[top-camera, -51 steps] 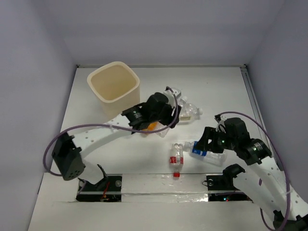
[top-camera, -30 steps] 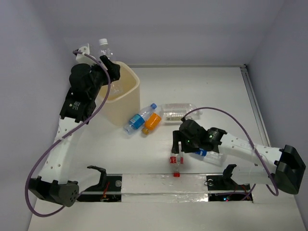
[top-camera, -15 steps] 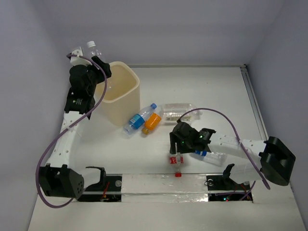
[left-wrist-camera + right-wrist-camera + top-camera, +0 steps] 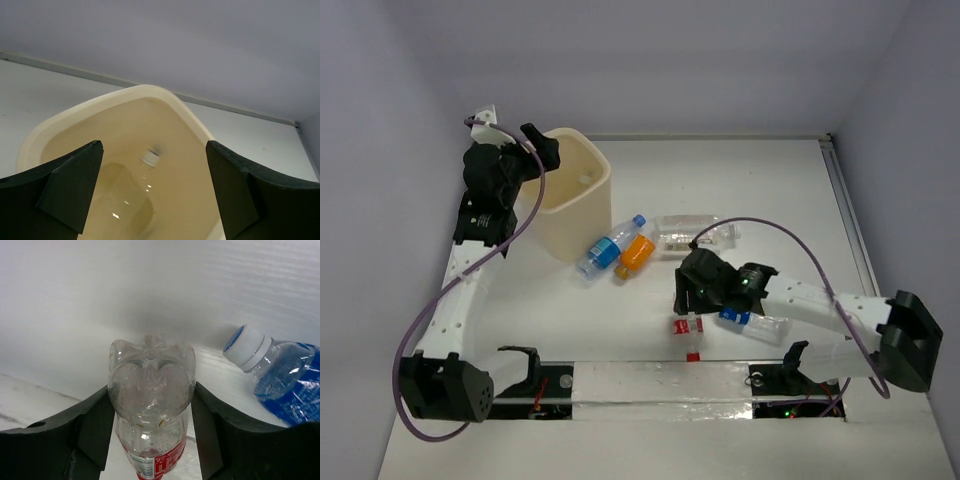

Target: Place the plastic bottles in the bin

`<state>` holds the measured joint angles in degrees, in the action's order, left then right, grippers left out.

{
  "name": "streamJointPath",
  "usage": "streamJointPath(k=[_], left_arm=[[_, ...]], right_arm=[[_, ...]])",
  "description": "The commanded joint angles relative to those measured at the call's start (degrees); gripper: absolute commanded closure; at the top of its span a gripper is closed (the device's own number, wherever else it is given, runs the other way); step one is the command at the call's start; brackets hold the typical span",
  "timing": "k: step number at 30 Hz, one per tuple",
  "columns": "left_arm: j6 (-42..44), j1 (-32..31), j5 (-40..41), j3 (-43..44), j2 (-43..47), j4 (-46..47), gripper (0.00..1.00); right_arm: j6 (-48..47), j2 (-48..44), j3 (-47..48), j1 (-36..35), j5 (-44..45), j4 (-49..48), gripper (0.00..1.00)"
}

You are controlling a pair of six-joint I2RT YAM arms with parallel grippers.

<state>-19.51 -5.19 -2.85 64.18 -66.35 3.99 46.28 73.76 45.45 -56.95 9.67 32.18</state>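
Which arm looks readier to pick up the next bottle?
Right. The right gripper straddles the red-labelled bottle; the left gripper hangs open over the bin, away from the loose bottles.

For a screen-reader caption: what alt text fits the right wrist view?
A red-labelled bottle, base toward the camera, sits between the black fingers of the right gripper, which touch both its sides. A blue-labelled bottle with a white cap lies to its right.

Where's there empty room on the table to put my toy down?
Bare table stretches between the bin and the right wall, and near-left, between the left arm and the red bottle. The middle is crowded with bottles and the right hand.
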Motion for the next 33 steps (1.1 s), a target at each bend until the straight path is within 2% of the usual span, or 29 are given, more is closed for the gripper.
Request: streamJointPath(k=[1,2,5,6,8,9,12,13,15,16,20,26,28,29,30,33], left_arm=[[-1.0,-0.1,-5.9,4.0,5.0,0.5,0.20],[-2.0,-0.1,-6.7,3.6,5.9,-0.6,0.22],[-3.5,-2.5,-8.4,-0.1,10.3,-2.8,0.36],[-4.5,-3.2,-8.7,-1.3,12.8,-3.4,0.45],[-5.3,-5.2,-8.7,-5.3,15.3,-5.7,0.57],[-6.1,-5.7,-8.2,-6.5,17.5,-6.7,0.68],[-7.3,-6.4,-7.6,-10.7,21.9,-10.8,0.79],[-7.8,-6.4,-7.3,-12.6,23.0,-11.8,0.80],[-8.1,-6.4,-6.1,-13.9,26.2,-15.1,0.83],[-8.1,-6.4,-5.4,-14.9,27.2,-17.6,0.84],[-7.9,-6.9,-4.1,-18.0,31.4,-21.6,0.86],[-9.4,-8.1,-10.1,-23.4,33.6,-22.3,0.86],[-10.1,-9.4,-11.0,-24.5,33.8,-21.7,0.86],[-10.1,-10.8,-11.1,-25.2,33.6,-21.1,0.86],[-9.2,-11.7,-11.8,-25.3,32.7,-20.7,0.86],[-8.4,-17.9,-10.0,-25.5,29.6,-19.5,0.83]], right_arm=[[-1.1,-6.9,8.3,-0.5,2.6,3.2,0.53],[-1.6,-7.9,12.0,-0.5,2.3,3.2,0.53],[-4.7,-8.7,18.9,-0.5,1.2,1.4,0.53],[-5.8,-6.6,25.2,-0.5,1.5,1.0,0.53],[-9.2,-2.9,33.2,-0.5,3.1,0.5,0.53],[-10.3,1.3,41.6,-0.5,3.8,0.2,0.53],[-14.5,8.2,54.1,-0.5,5.9,-1.8,0.53],[-15.7,12.9,62.1,-0.5,6.6,-2.9,0.52],[-16.2,17.5,68.9,0.3,7.2,-4.3,0.52],[-15.5,22.1,75.4,1.4,6.8,-5.0,0.52],[-14.1,33.5,89.5,2.5,10.9,-6.7,0.51],[-9.7,43.4,96.4,4.1,16.5,-14.6,0.48],[-9.1,47.2,100.1,4.1,16.3,-15.1,0.36],[-9.1,48.3,102.0,4.7,14.8,-14.6,0.14],[-9.6,49.3,105.2,4.7,13.8,-14.2,0.02],[-13.0,47.8,104.8,4.7,12.4,-14.7,0.00]])
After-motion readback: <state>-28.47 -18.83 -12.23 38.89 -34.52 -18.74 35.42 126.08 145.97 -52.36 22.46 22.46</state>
